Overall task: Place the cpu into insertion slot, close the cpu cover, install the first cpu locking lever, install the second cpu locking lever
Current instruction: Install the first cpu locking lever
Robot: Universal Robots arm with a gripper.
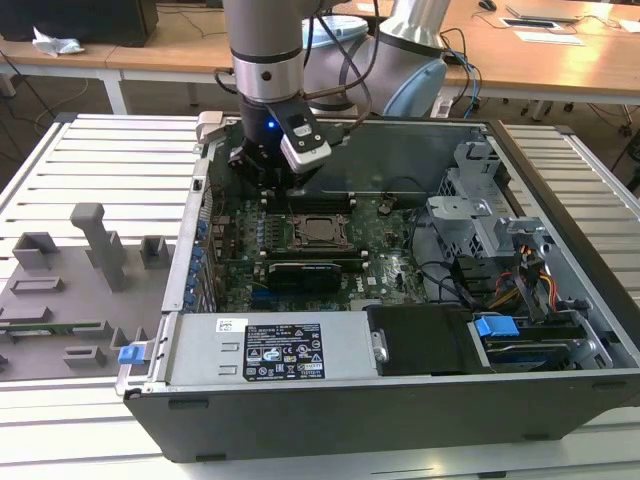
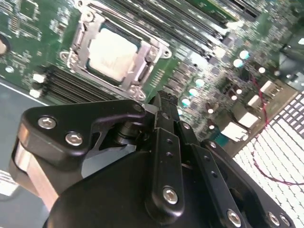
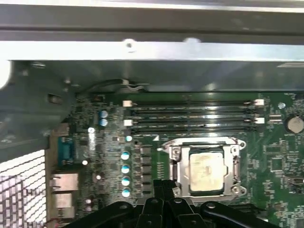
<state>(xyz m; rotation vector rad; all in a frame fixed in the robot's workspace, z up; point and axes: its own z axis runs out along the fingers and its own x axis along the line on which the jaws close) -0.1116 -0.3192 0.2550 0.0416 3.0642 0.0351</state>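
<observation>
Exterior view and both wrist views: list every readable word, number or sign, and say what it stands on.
None can be read.
Black label on the silver box, exterior view: white print and symbols, too small to read.
White sticker beside it: too small to read.
cpu top face, first wrist view: faint marks, blurred.

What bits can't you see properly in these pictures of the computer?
- Pins underneath: covered by the cpu, both wrist views.
- One corner of the cpu cover: behind the gripper, first wrist view.
- Much of the motherboard: blocked by the gripper, second wrist view.
</observation>
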